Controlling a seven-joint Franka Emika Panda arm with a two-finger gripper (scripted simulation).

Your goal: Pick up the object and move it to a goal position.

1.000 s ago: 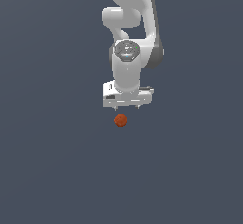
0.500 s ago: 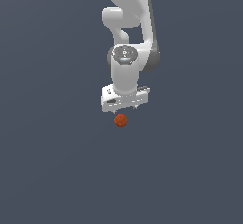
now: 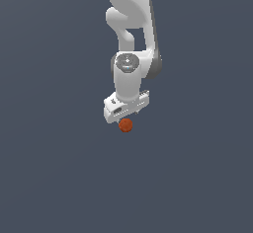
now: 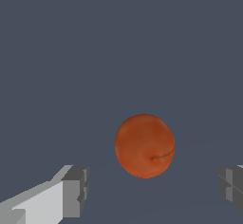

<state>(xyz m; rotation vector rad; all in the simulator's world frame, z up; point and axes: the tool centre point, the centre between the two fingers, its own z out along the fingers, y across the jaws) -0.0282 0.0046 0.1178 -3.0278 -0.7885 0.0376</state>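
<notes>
Grey-blue surface (image 3: 54, 168) fills both views, uniform and unmarked; whether it is a table or a floor cannot be told.

White arm (image 3: 129, 34) enters from the upper edge of the exterior view and reaches downward, with a round silver-grey joint cap facing the camera at the wrist. Darker grey shading runs along the arm's side toward the exterior view's right.

White hand (image 3: 125, 116) hangs at the end of the arm, its body tilted, the end toward the exterior view's left sitting lower than the other. In the wrist view the two grey fingertips (image 4: 76, 190) stand well apart, one at each side of the picture, with open space between them. The hand is spread wide and grips nothing.

Orange-red ball (image 4: 144, 145) lies between the two fingertips in the wrist view, closer to neither by a clear margin, and touches neither one. Its surface is slightly mottled and carries a thin dark curved seam line low on its visible face. In the exterior view the ball (image 3: 126, 125) shows just beneath the hand's lower edge, not covered by it. The ball is narrower than the hand. Contact between the ball and the surface cannot be confirmed from these views.
</notes>
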